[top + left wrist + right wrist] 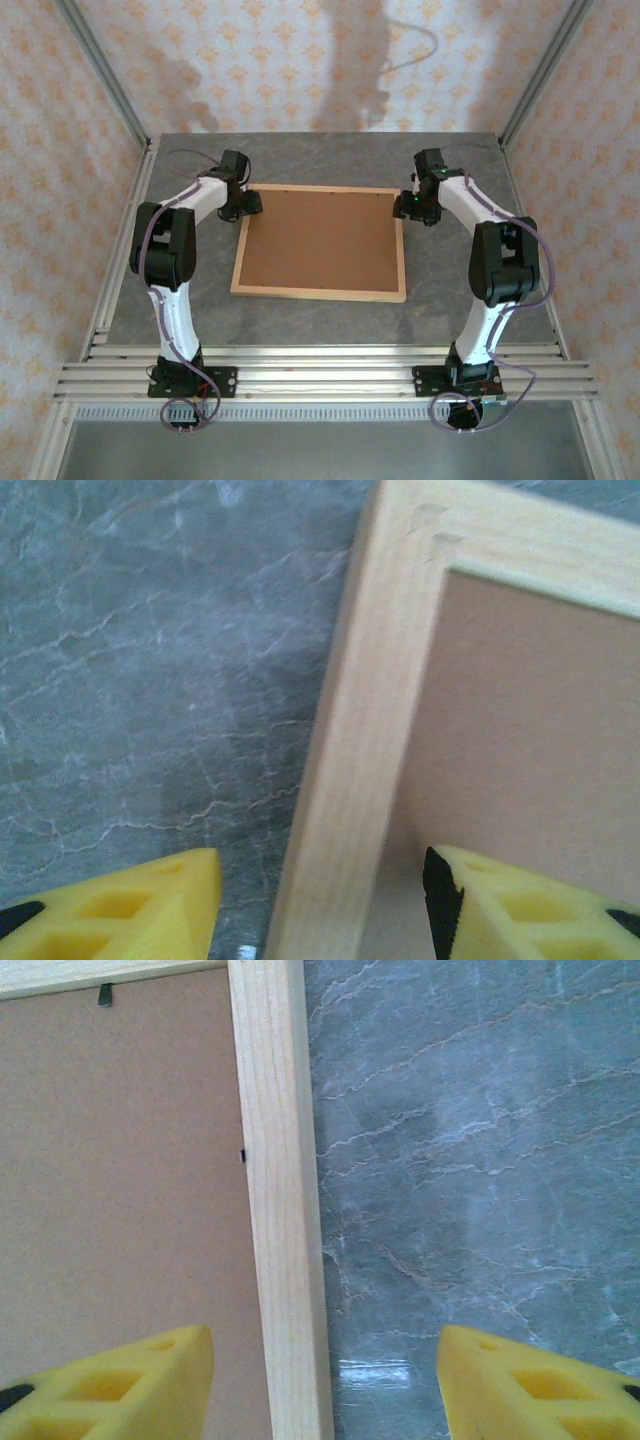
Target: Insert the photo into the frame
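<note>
The frame (320, 293), thin light wood, lies flat in the middle of the table with a plain brown backing board (322, 238) inside it. The photo is hidden. My left gripper (243, 205) is at the frame's far left corner. In the left wrist view, the left gripper (320, 900) stands open astride the wooden rail (370, 680), with gaps on both sides. My right gripper (408, 207) is at the far right corner. In the right wrist view, the right gripper (325, 1370) is open astride the right rail (275, 1160), one finger over the board (120, 1160).
The table (450, 290) is grey marble-patterned, with patterned walls on three sides and an aluminium rail (320, 375) at the near edge. A small black tab (105, 995) holds the board at the frame's far edge.
</note>
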{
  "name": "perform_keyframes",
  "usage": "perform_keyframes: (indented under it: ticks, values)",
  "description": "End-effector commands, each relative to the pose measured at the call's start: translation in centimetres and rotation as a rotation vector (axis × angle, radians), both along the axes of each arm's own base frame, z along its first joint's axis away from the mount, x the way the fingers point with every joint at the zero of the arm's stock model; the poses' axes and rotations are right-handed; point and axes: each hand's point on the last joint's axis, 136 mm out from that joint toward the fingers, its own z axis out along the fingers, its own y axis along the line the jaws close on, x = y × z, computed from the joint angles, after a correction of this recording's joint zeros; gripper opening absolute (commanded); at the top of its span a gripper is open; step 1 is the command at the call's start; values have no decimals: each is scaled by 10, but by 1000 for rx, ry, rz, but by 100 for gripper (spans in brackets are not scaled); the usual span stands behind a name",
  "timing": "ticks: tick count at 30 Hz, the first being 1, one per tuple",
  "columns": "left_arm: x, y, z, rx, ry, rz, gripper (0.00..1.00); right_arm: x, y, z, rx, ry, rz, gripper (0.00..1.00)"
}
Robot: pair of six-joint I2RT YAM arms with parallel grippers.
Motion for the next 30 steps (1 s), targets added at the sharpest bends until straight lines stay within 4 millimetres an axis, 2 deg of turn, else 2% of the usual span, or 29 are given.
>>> perform_keyframes:
  ticks: [1, 4, 13, 23, 30]
  values:
    - [-7, 14, -10, 8, 52, 4, 53, 6, -20, 4, -108, 4, 19, 60]
    - [-9, 17, -17, -7, 62, 19, 49, 10, -24, -4, -133, 35, 22, 59]
    - [-11, 15, -24, -22, 75, 14, 34, 31, -5, -22, -42, 60, 34, 58]
    - [-12, 17, -23, -12, 83, 18, 33, 44, 0, -38, -19, 71, 23, 58]
    - [-14, 16, -26, -15, 92, 21, 33, 46, -9, -39, -70, 59, 9, 58]
